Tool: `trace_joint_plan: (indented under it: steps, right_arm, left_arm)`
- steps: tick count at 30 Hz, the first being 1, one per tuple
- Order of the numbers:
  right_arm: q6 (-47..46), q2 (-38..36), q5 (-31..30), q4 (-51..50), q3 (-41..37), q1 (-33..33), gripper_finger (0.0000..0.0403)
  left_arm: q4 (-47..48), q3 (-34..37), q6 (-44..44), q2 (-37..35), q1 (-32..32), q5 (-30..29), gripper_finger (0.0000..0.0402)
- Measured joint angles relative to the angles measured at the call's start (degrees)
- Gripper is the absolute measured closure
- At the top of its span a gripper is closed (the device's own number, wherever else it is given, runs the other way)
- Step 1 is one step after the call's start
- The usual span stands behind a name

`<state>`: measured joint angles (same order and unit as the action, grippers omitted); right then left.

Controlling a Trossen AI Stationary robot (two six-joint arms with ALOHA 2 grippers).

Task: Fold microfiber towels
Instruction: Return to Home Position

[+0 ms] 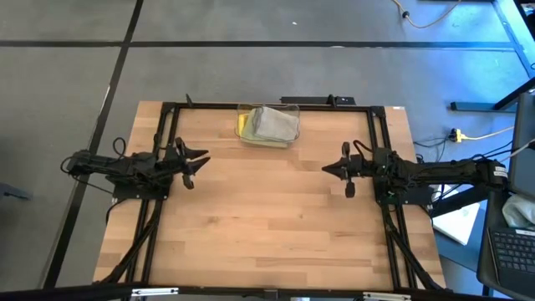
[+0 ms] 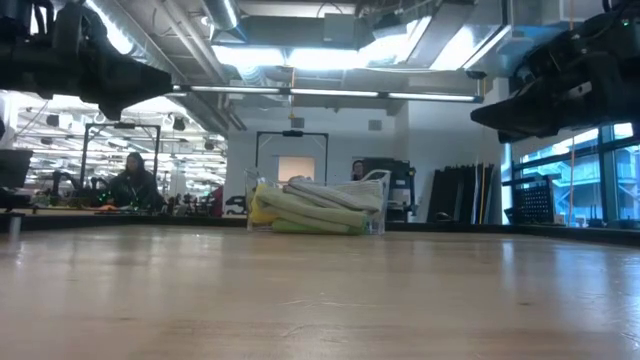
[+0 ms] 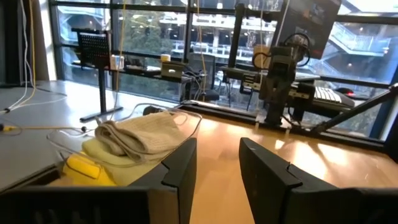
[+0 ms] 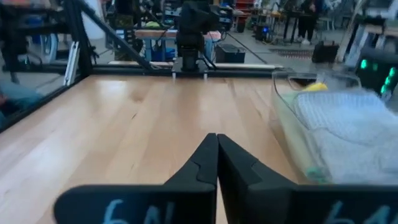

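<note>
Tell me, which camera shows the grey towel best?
Left wrist view: the grey towel lies folded, large, nearly whole. Right wrist view crops it at the edge; high view shows it small; low view, only edge-on.

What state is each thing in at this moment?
Left gripper: open, empty, raised.
Right gripper: shut, empty, raised.
Clear bin: upright, holding the folded stack.
Grey towel: folded, topmost in it.
Yellow towel: folded, beneath the grey one.
</note>
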<state>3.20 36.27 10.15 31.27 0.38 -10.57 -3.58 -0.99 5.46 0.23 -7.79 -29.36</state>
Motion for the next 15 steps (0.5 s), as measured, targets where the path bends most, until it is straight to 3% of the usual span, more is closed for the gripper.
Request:
trace_joint_plan:
  steps: [5,15]
  right_arm:
    - [-7.5,0.0,0.0,-0.3,0.0,0.0,0.0395]
    - [-7.3,0.0,0.0,-0.3,0.0,0.0,0.0395]
  left_arm:
    - [0.5,0.0,0.0,0.0,0.0,0.0,0.0288]
    - [0.5,0.0,0.0,0.0,0.0,0.0,0.0288]
